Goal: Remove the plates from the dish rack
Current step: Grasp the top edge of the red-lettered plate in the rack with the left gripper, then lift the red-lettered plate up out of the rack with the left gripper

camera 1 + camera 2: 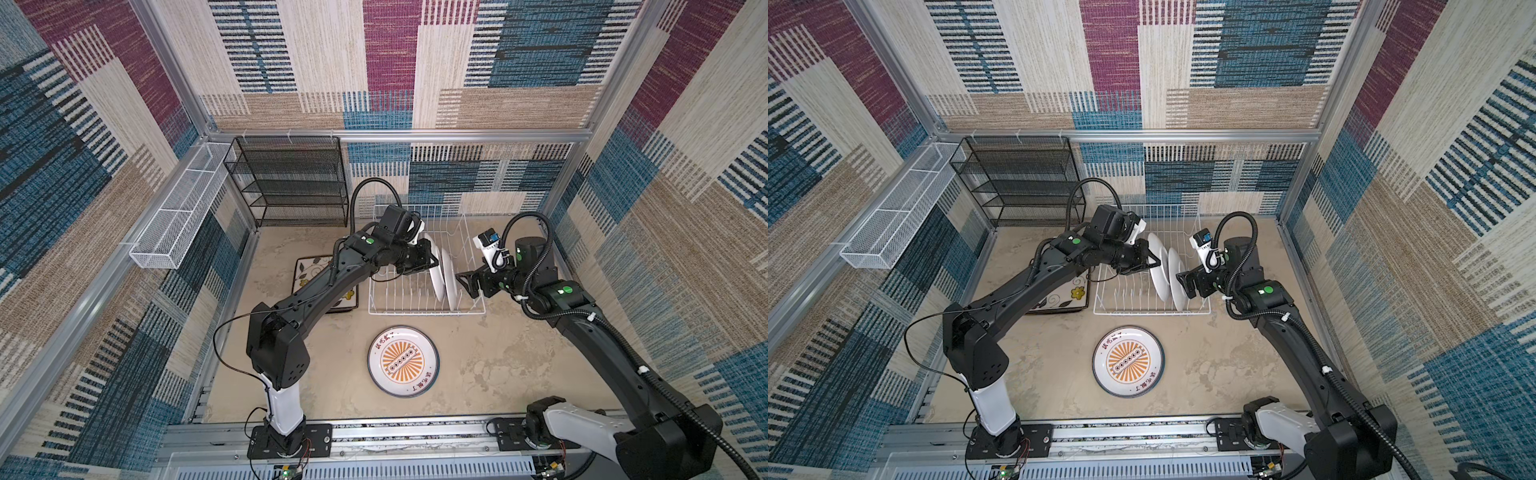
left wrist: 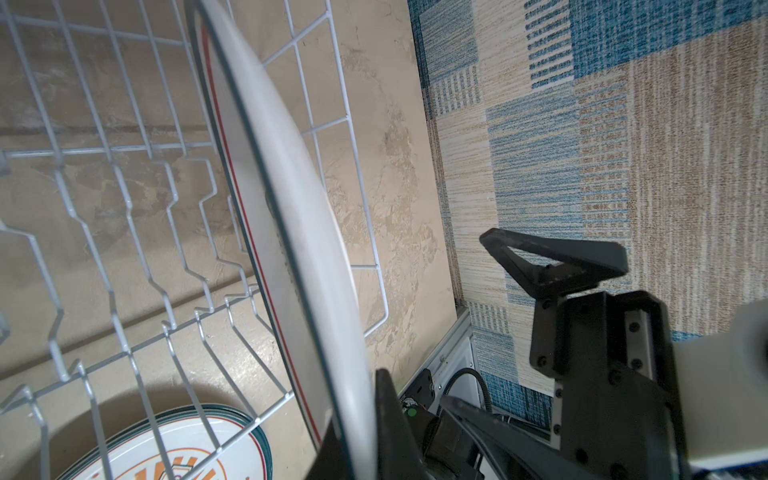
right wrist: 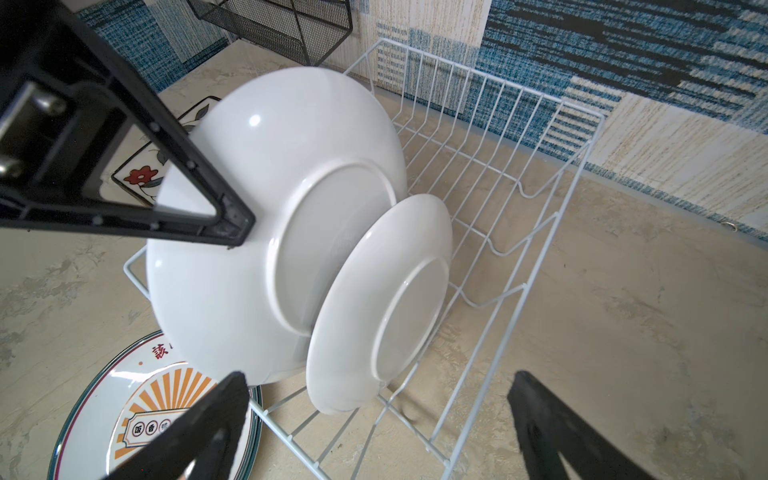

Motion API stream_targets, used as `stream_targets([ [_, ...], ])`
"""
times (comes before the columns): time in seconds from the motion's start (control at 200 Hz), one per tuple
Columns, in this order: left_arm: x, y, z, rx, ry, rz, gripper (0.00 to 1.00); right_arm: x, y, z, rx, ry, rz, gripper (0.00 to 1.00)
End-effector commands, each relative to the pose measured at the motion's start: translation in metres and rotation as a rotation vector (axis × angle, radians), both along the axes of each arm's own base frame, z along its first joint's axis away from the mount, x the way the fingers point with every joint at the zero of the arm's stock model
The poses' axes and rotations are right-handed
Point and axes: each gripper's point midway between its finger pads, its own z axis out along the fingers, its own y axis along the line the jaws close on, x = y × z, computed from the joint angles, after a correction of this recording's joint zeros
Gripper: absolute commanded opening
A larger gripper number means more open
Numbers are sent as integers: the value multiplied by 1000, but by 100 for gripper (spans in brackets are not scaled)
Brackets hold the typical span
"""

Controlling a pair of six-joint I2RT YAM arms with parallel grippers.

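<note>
The white wire dish rack (image 1: 424, 312) (image 1: 1150, 312) (image 2: 104, 148) (image 3: 490, 76) holds two round white plates on edge, backs toward the right arm. My left gripper (image 1: 432, 261) (image 1: 1154, 262) (image 2: 357, 436) is shut on the rim of the larger plate (image 1: 435, 276) (image 1: 1158, 272) (image 2: 299, 187) (image 3: 232, 270). My right gripper (image 1: 465, 284) (image 1: 1185, 283) (image 3: 380, 385) stands open just beside the smaller plate (image 1: 451, 289) (image 1: 1176, 284) (image 3: 374, 303), touching nothing. A sunburst plate (image 1: 403, 361) (image 1: 1128, 361) lies face up on the table.
A square flowered plate (image 1: 305, 270) (image 1: 1067, 296) lies flat left of the rack, partly under the left arm. A black mesh shelf unit (image 1: 291, 183) stands at the back left, with a long white mesh basket (image 1: 178, 208) on the left wall.
</note>
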Motion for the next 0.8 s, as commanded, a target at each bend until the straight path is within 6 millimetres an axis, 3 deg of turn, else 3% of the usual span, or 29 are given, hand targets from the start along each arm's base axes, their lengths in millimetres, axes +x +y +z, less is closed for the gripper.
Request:
stream_targets([
  [0.0, 3, -2, 22, -56, -46, 9, 0, 6, 2, 16, 30, -50, -4, 100],
  [0.506, -3, 17, 43, -71, -99, 40, 0, 8, 4, 28, 75, -59, -18, 100],
  [0.796, -7, 39, 46, -42, -131, 74, 0, 7, 8, 41, 153, -66, -28, 100],
])
